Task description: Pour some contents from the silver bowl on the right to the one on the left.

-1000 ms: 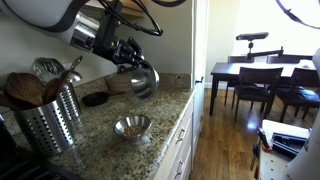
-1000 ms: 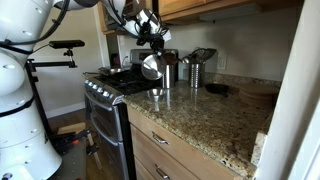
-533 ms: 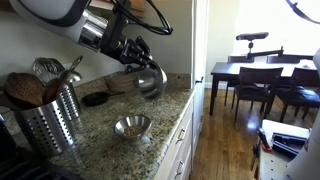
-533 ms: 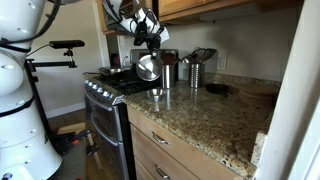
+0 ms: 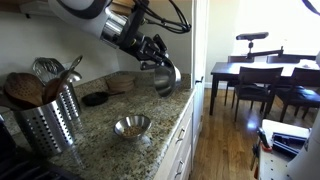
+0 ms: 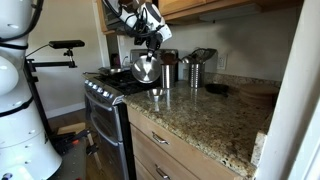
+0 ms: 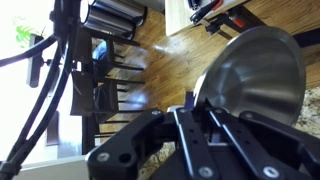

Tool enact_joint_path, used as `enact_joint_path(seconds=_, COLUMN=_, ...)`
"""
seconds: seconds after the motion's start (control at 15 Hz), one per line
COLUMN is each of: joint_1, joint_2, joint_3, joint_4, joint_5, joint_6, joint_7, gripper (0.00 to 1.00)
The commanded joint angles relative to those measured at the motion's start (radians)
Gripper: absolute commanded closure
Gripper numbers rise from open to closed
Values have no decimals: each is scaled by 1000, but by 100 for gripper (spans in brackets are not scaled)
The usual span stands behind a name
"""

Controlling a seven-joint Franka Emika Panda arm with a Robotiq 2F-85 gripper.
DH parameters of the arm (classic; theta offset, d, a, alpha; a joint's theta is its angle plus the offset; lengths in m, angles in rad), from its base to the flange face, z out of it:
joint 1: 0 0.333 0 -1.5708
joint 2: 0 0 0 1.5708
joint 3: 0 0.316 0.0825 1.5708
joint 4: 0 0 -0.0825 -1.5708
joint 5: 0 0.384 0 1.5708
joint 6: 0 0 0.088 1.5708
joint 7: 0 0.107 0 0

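My gripper (image 5: 153, 60) is shut on the rim of a silver bowl (image 5: 167, 78) and holds it tilted on its side in the air above the granite counter (image 5: 150, 105). The gripper (image 6: 150, 44) and the held bowl (image 6: 146, 68) also show in both exterior views. In the wrist view the fingers (image 7: 196, 112) pinch the bowl's edge, and the bowl (image 7: 255, 70) shows its shiny inside. A second silver bowl (image 5: 132, 126) sits upright on the counter below, also seen near the stove (image 6: 157, 93). I cannot see any contents in the held bowl, but the one on the counter holds something grainy.
A perforated metal utensil holder (image 5: 50, 118) with wooden spoons stands on the counter. A dark round skillet (image 5: 96, 98) lies near the wall. The stove (image 6: 105, 85) and metal canisters (image 6: 195, 70) flank the bowls. A dining table with chairs (image 5: 255, 78) stands beyond the counter edge.
My gripper has carried the tilted bowl sideways along the counter, to the right in the exterior view facing the dining room. The bowl on the counter has not moved.
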Motion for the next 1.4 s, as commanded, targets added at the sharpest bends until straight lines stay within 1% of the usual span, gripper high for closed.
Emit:
enact_joint_path(seconds=0.0, joint_1=-43, joint_2=-97, joint_3=-14, joint_4=-125, joint_5=72, joint_6=53, joint_7=74, gripper=93)
enact_joint_path(seconds=0.27, joint_1=-78, joint_2=-137, joint_3=-23, joint_4=-190, joint_5=133, joint_6=100, joint_7=128, gripper=93)
enact_joint_path(seconds=0.6, joint_1=-119, joint_2=-200, joint_3=-37, joint_4=-293, joint_5=201, joint_6=257, joint_7=216, gripper=93)
enact_joint_path(seconds=1.07, joint_1=-168, joint_2=-273, joint_3=-57, joint_4=-426, joint_5=234, joint_6=386, joint_7=286, gripper=93)
enact_joint_path(seconds=1.33, joint_1=-181, joint_2=-321, joint_3=-56, joint_4=-499, joint_5=259, joint_6=484, joint_7=356, gripper=93)
